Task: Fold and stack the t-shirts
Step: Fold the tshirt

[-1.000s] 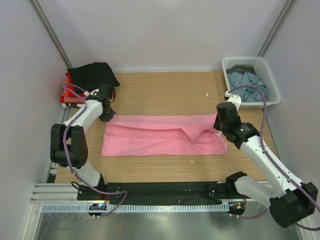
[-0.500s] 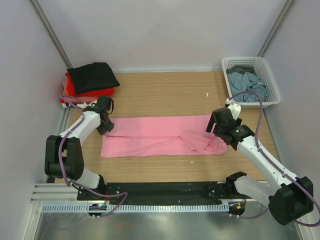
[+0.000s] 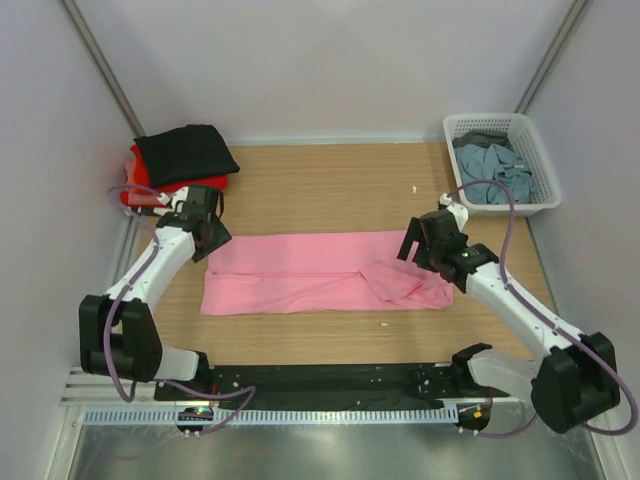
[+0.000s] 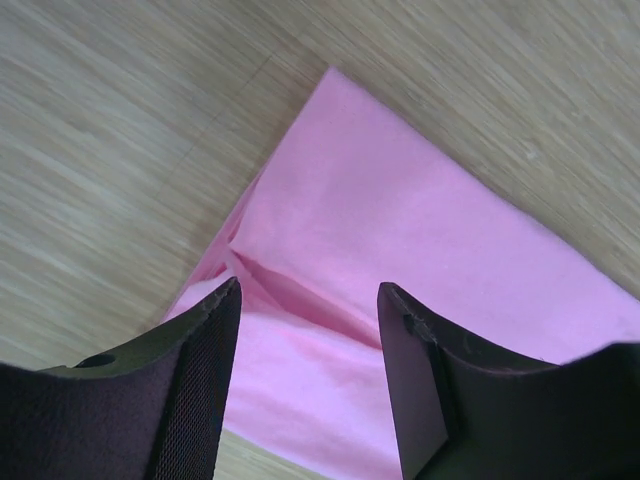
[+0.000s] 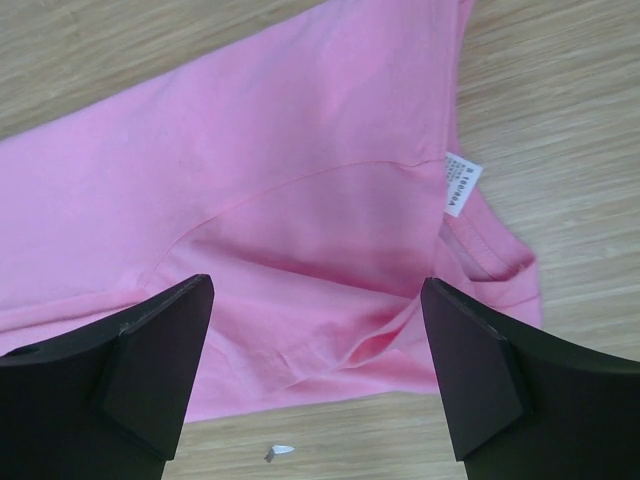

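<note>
A bright pink t-shirt (image 3: 310, 272) lies folded into a long strip across the middle of the table. My left gripper (image 3: 208, 240) hovers open over its far left corner, and in the left wrist view the gripper (image 4: 310, 292) has pink cloth (image 4: 420, 230) and bare wood below it. My right gripper (image 3: 425, 250) hangs open above the shirt's right end. In the right wrist view that gripper (image 5: 318, 290) frames rumpled pink cloth (image 5: 280, 200), with the white neck tag (image 5: 457, 182) beyond it. A black t-shirt (image 3: 186, 152) tops a red and orange pile (image 3: 140, 188) at the back left.
A white lattice basket (image 3: 530, 135) at the back right holds grey-blue shirts (image 3: 492, 165). Small white scraps lie on the wood (image 3: 413, 188), one near the shirt's front edge (image 5: 281, 452). Grey walls close in both sides.
Both grippers have opened and let go of the pink shirt, which has settled flat. The left gripper has drifted nearer, the right one leftward and down.
</note>
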